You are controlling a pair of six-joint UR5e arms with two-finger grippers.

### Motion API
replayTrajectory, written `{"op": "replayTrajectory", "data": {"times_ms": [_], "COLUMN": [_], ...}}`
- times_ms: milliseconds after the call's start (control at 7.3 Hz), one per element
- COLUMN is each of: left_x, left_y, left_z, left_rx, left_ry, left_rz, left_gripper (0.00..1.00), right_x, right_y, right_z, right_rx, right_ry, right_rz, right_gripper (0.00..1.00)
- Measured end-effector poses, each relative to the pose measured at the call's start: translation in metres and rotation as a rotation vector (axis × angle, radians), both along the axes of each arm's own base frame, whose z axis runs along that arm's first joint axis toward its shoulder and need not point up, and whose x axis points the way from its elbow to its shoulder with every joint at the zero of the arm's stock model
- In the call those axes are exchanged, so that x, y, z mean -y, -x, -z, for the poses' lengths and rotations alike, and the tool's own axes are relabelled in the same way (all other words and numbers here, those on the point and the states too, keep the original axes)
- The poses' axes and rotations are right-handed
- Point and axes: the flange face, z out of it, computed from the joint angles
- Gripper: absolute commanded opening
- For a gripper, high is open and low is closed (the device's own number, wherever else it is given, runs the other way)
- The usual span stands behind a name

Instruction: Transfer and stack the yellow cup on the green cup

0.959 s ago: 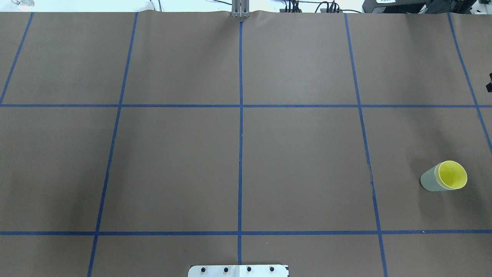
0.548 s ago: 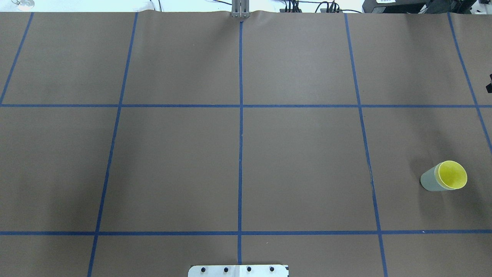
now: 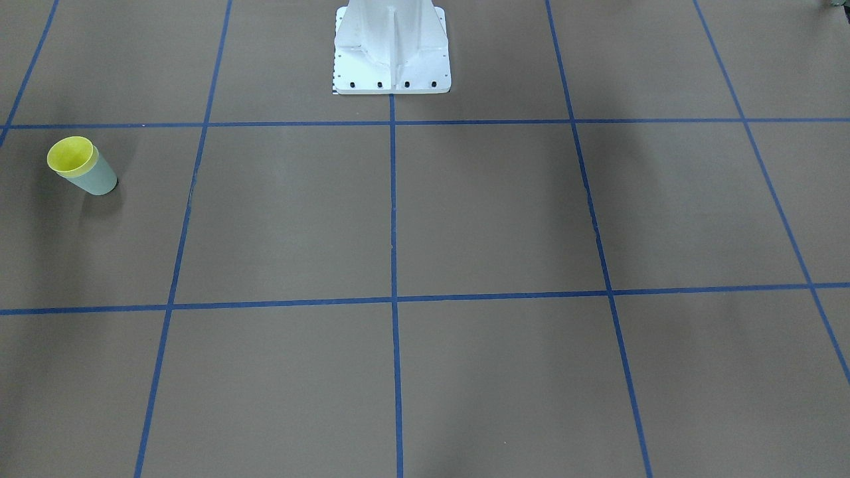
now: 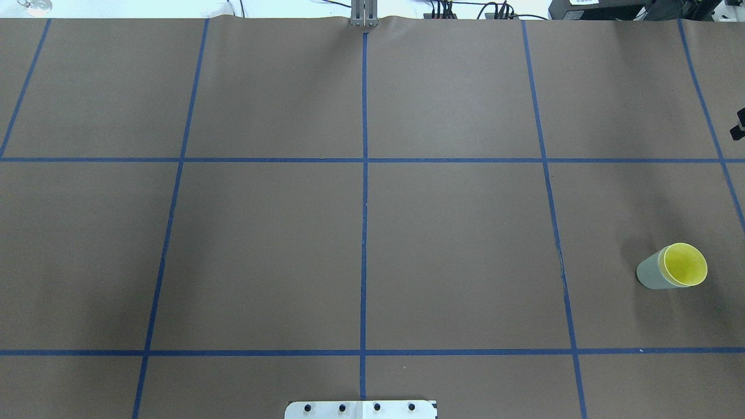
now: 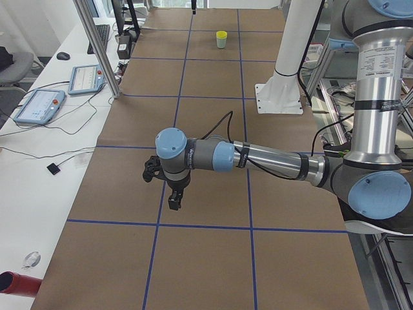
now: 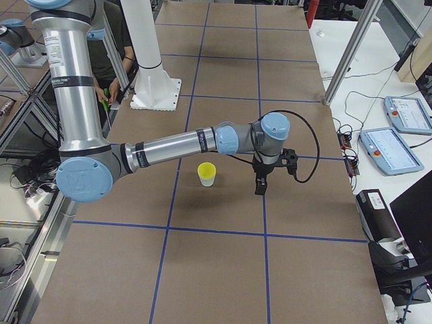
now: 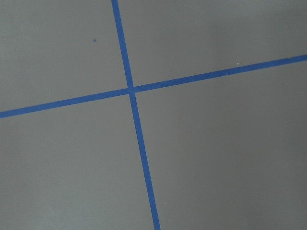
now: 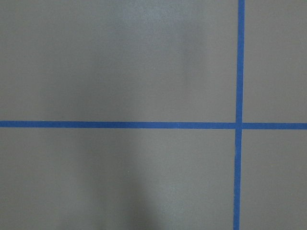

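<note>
The yellow cup (image 4: 684, 265) sits nested inside the green cup (image 4: 649, 277), only its rim band and bright inside showing above the green wall. The pair stands upright on the table (image 4: 454, 244) well to the robot's right, in the middle row of squares marked by blue tape (image 4: 364, 174). The front view shows the same stack at its left edge, yellow (image 3: 69, 155) over green (image 3: 99, 179), and it casts a soft shadow on the brown paper. From the right end, the right gripper (image 6: 260, 186) hangs fingers-down just beside the cups on the side away from the robot, apart from them and holding nothing. Whether its fingers are spread or closed I cannot tell (the overhead view catches only a black sliver of that arm at its right edge). The left gripper (image 5: 174, 201) shows only from the left end, pointing down over a tape line far from the cups (image 5: 221, 40), with nothing in it; its fingers' state cannot be told either. Both wrist cameras see only bare brown paper and crossing tape. The white robot base (image 3: 392, 53) stands at the robot's edge of the table. Two tablets (image 5: 40, 105) lie on the white bench beyond the far edge, and a person (image 6: 111, 47) stands behind the base.
</note>
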Motion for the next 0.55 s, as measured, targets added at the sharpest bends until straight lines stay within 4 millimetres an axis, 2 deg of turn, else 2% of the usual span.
{"op": "replayTrajectory", "data": {"times_ms": [548], "left_x": [-0.0058], "left_y": [0.0], "left_z": [-0.0026], "left_rx": [0.001], "left_ry": [0.004], "left_rz": [-0.001], "left_gripper": [1.0], "right_x": [0.0018], "right_y": [0.0068], "right_z": [0.0076], "right_rx": [0.03], "right_ry": [-0.004], "right_rz": [0.012], "right_gripper": [1.0]}}
